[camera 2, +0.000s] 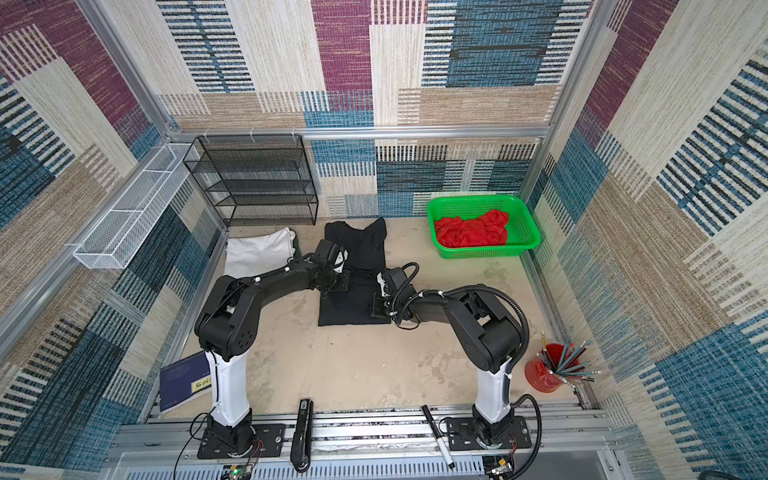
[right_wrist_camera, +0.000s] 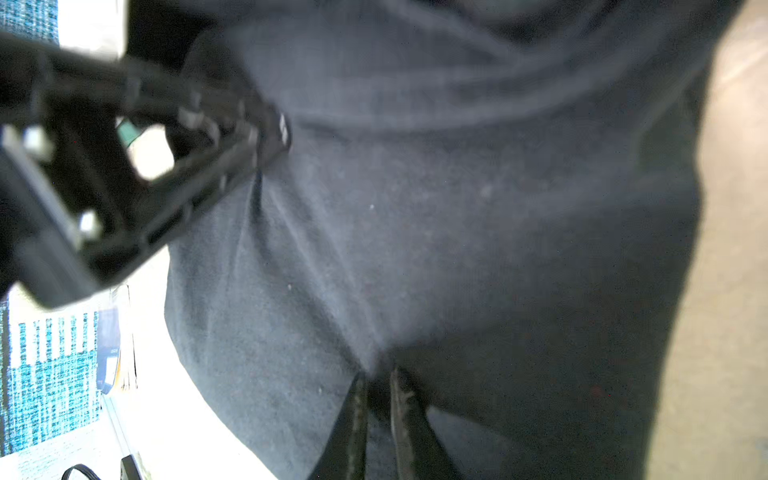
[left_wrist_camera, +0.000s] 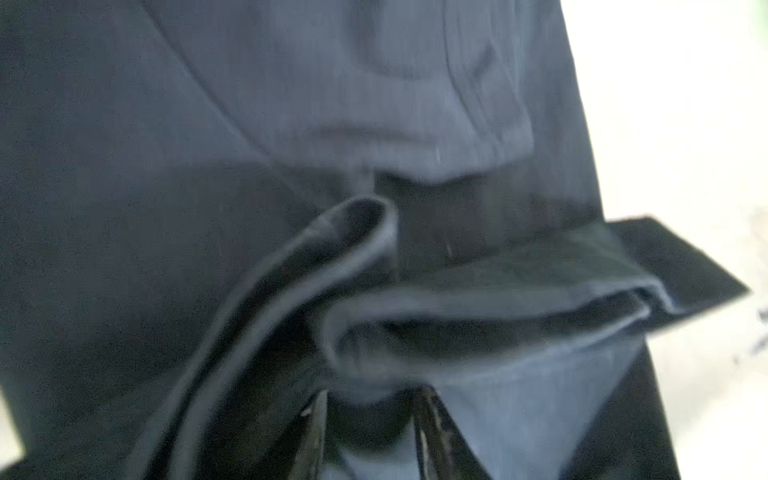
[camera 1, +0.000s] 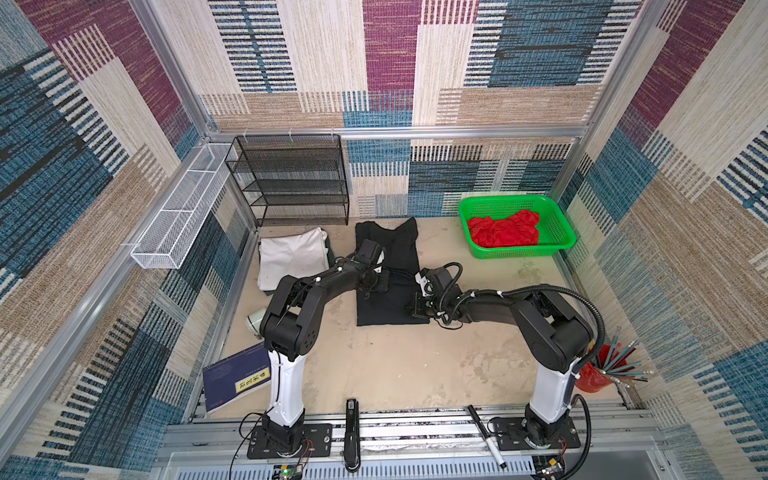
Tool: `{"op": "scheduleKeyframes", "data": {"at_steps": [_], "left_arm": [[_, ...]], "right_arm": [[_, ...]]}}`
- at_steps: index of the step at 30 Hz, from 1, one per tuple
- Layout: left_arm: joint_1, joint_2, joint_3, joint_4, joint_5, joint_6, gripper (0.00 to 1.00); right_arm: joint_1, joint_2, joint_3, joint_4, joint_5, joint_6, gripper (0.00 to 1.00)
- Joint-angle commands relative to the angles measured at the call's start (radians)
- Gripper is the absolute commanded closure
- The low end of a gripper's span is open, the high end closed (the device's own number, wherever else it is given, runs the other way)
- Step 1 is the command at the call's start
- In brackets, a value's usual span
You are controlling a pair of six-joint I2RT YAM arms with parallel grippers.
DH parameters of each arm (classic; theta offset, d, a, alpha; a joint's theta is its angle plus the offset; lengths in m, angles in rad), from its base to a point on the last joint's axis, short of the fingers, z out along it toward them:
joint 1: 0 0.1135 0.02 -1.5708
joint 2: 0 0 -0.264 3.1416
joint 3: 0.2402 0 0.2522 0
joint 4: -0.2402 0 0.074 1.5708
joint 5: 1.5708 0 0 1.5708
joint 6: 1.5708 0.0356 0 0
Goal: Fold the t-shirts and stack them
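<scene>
The black soft cloth t-shirt [camera 1: 388, 249] is spread as a long strip on the middle of the beige surface [camera 1: 395, 365]. Its sleeves are already turned in, so a crosswise fold is judged to be the step in hand. A raised fold near its left edge is at the open jaws of the left pincer [left_wrist_camera: 372, 432]. Cloth near the right edge, closer to the hem, is nipped between the almost closed jaws of the right pincer [right_wrist_camera: 380, 411]. Both sides are probably to be gripped so that the strip can be lifted evenly.

To the left, the white folded cloth t-shirt [camera 1: 291, 257] is laid on the dark green cloth t-shirt [camera 1: 328, 249], of which only a sliver is seen; this is taken to be the stack. The bright red crumpled cloth t-shirt [camera 1: 503, 232] is kept unfolded in the green plastic lattice basket [camera 1: 519, 251]. Nothing is seen between strip and stack. The black wire-mesh rack [camera 1: 291, 183] is set just behind the stack.
</scene>
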Motion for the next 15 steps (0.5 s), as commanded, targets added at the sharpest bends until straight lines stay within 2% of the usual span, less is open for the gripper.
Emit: {"op": "scheduleKeyframes", "data": {"at_steps": [1,9,11,15], "left_arm": [[0.01,0.035,0.08,0.018,-0.056,0.04,0.62],[0.045,0.077,0.281,-0.05,-0.108,0.094,0.61],[0.05,0.044,0.257,-0.052,-0.106,0.103,0.61],[0.057,-0.059,0.097,0.01,-0.07,0.085,0.62]], "right_arm": [[0.002,0.0,-0.019,-0.084,-0.009,0.001,0.84],[0.003,-0.034,-0.028,-0.098,0.004,0.003,0.84],[0.003,-0.045,-0.01,-0.116,0.019,-0.002,0.83],[0.002,-0.047,0.082,-0.172,0.048,-0.026,0.83]]}}
